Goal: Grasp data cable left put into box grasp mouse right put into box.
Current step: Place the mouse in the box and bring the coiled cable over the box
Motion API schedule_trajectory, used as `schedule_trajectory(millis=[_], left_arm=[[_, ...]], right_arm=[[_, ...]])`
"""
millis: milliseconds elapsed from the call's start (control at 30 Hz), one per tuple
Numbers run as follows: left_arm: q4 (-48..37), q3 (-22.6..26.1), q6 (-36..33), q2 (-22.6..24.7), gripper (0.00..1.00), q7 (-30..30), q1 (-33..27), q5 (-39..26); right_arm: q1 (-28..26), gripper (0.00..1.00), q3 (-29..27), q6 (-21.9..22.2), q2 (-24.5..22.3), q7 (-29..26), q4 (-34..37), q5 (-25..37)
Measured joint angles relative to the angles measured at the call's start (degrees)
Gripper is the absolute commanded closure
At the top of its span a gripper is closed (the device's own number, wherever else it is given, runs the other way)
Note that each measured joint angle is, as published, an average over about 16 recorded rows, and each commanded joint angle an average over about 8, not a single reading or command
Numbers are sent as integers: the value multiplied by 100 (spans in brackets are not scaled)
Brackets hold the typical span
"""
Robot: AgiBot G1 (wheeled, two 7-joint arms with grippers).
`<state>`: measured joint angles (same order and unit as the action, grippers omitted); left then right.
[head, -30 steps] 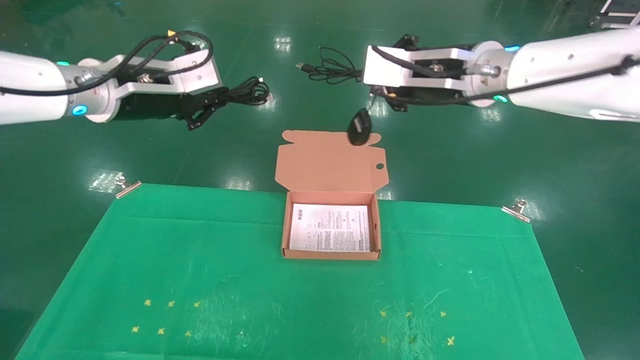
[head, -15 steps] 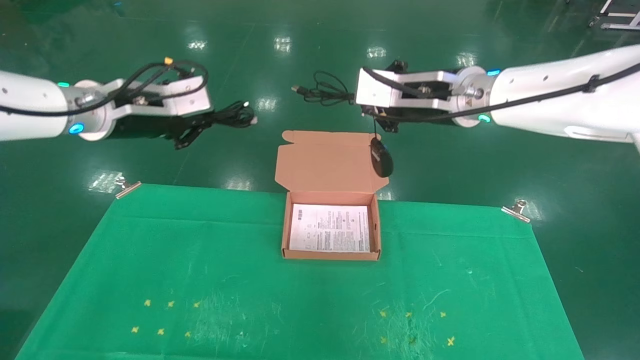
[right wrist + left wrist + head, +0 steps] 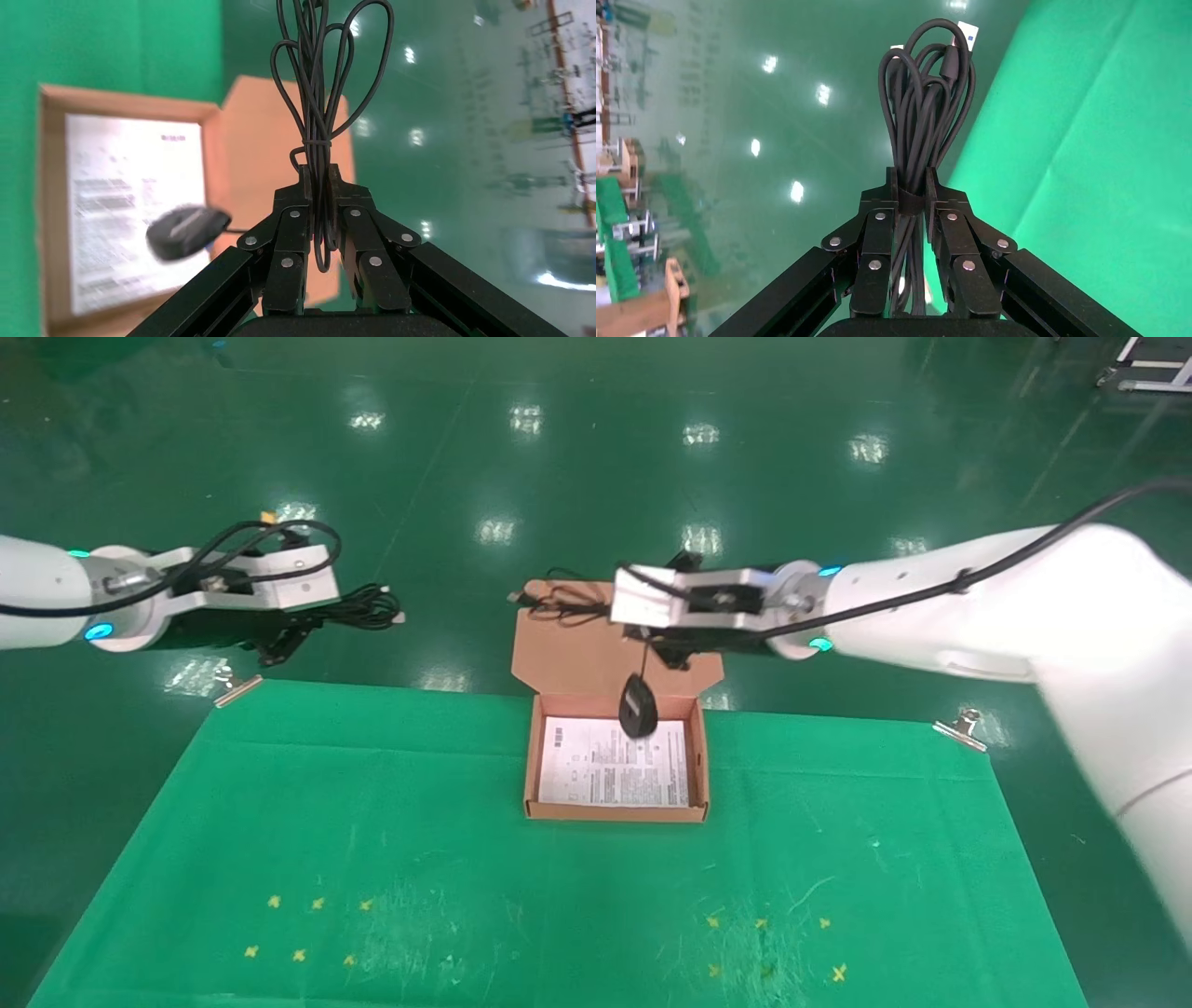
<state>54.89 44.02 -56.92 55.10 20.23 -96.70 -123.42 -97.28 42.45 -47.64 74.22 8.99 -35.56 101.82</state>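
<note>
The box [image 3: 616,766] sat open at the far edge of the green-covered desk [image 3: 419,859], its white printed sheet [image 3: 596,775] showing. Above its far end the mouse [image 3: 638,706] dangled on its cord [image 3: 559,605] from the right gripper [image 3: 672,649], which was clamped on the bundled cord, not on the mouse body. The sound move would be a slow descent until the mouse touched the sheet, letting any swing settle before release, with the cord loops following inside the walls instead of draping across the lid flap [image 3: 596,645]. Farther left, off the desk, the left gripper [image 3: 284,640] was closed on the data cable [image 3: 363,609]. Only the wrist views showed both grips plainly: pads pinching the cable loops [image 3: 914,140], and the cord bunch [image 3: 318,105].
</note>
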Motion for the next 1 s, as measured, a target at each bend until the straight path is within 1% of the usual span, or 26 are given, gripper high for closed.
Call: schedule_trajectory(millis=[233, 400, 533, 733, 767, 800, 1000], left_arm=[[142, 30, -67, -78, 100, 218, 47, -166], [213, 34, -85, -96, 100, 290, 66, -207], [247, 36, -91, -104, 100, 321, 76, -223], [273, 37, -96, -110, 100, 345, 83, -236], [275, 37, -96, -110, 100, 347, 84, -238], [278, 37, -96, -111, 100, 349, 85, -239], [289, 40, -98, -111, 100, 356, 88, -242]], right_arm=[[114, 100, -22, -7, 250, 343, 405, -399], [203, 100, 44, 45, 339, 419, 654, -688], [280, 100, 150, 147, 367, 320, 869, -898], [377, 100, 406, 338, 390, -16, 1228, -1101], [388, 98, 451, 365, 392, -77, 1281, -1121], [398, 89, 497, 392, 394, -139, 1334, -1143], [435, 14, 743, 476, 385, -409, 1512, -1222]])
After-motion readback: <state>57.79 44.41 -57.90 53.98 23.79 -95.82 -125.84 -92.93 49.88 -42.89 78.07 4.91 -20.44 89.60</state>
